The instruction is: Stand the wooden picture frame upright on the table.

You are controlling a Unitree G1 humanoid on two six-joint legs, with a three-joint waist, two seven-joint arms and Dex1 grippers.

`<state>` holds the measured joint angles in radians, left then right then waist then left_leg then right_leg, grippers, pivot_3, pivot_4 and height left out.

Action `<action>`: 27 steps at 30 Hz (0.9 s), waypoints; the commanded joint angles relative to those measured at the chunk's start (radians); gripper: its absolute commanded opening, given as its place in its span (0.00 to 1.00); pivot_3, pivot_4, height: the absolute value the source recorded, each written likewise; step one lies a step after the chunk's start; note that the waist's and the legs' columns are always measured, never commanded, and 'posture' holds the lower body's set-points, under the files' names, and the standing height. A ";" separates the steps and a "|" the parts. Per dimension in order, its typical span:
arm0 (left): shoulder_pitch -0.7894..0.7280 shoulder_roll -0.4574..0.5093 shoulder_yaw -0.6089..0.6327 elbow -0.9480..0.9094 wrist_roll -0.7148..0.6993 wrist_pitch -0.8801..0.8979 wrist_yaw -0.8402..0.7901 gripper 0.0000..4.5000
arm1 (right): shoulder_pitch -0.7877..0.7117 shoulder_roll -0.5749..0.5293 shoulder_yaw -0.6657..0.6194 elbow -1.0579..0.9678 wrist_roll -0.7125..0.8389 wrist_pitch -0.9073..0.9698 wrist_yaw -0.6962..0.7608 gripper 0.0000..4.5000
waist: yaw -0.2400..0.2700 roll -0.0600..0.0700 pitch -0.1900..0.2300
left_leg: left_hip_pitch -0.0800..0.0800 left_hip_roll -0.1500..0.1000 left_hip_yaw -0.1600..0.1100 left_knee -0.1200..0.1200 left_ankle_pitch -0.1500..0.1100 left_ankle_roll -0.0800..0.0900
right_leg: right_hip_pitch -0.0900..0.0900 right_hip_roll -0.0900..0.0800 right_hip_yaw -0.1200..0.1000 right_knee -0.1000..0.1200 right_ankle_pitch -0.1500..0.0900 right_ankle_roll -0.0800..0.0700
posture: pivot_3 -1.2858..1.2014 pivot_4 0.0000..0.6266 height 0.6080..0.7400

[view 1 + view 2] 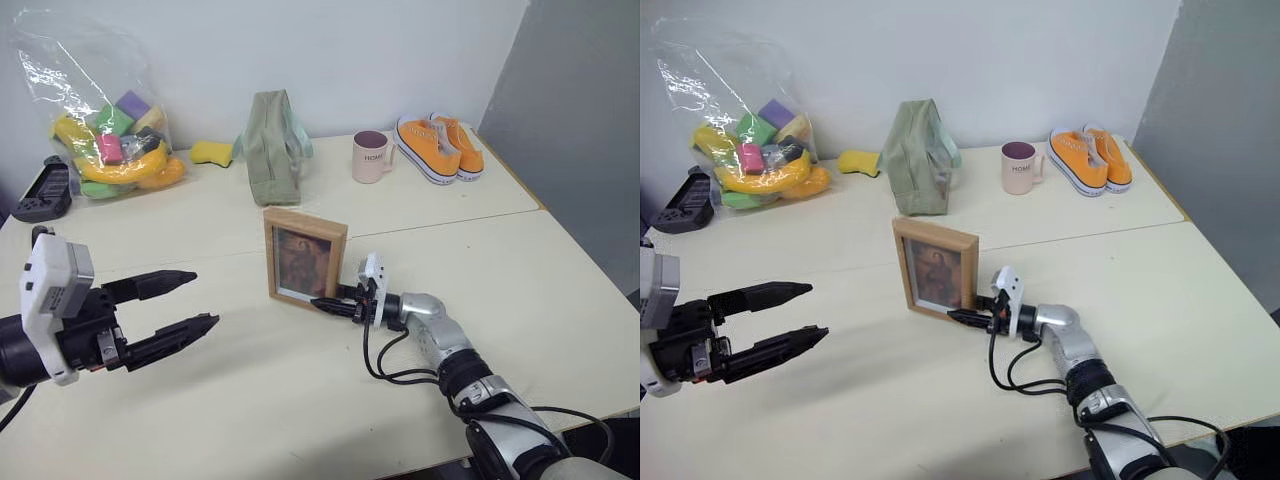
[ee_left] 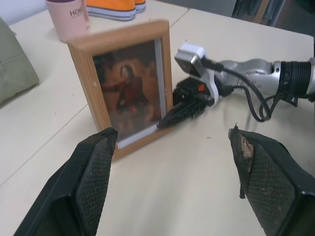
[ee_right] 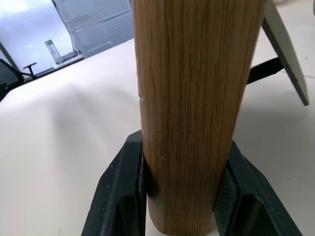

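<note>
With long axis vertical and picture side facing the robot, wooden picture frame point(image 1: 305, 256) upright at mid desk point(image 1: 560, 300), lower right edge clamped by right hand point(image 1: 333, 304). Left hand point(image 1: 190, 302) spread wide, empty, well apart.

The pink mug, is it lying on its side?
No, the pink mug stands upright on the table, its open mouth facing up, beside the orange shoes.

Robot test room in an office
Bare table point(image 1: 560, 300), office chair point(image 3: 30, 69), perforated metal panels point(image 3: 93, 24), random props.
</note>
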<state>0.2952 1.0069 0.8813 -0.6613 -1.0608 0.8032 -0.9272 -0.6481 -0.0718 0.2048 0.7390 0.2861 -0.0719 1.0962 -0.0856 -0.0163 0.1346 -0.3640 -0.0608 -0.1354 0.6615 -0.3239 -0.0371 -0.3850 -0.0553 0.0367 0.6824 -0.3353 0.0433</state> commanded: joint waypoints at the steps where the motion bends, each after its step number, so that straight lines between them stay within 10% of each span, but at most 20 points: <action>1: 0.001 0.001 0.007 -0.018 -0.003 -0.003 -0.003 0.86 | -0.055 -0.006 -0.048 0.040 0.017 -0.011 0.072 0.30 | 0.000 0.000 0.000 | 0.000 0.000 0.000 0.000 0.000 0.000 | 0.000 0.000 0.000 0.000 0.000 0.000 | 0.52 0.24 1.00; 27: -0.074 0.018 -0.043 0.026 -0.004 0.004 0.009 0.86 | -0.095 -0.015 -0.144 0.128 0.011 0.103 0.125 0.30 | 0.001 0.000 0.000 | 0.000 0.000 0.000 0.000 0.000 0.000 | 0.001 0.000 0.000 0.000 0.000 0.000 | 0.52 0.24 1.00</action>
<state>0.2329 1.0136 0.8334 -0.6374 -1.0575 0.8060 -0.9245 -0.7443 -0.0903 0.0736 0.8904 0.2950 0.0232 1.2092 -0.0850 -0.0164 0.1344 -0.3638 -0.0606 -0.1358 0.6619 -0.3240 -0.0373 -0.3842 -0.0553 0.0362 0.6824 -0.3353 0.0433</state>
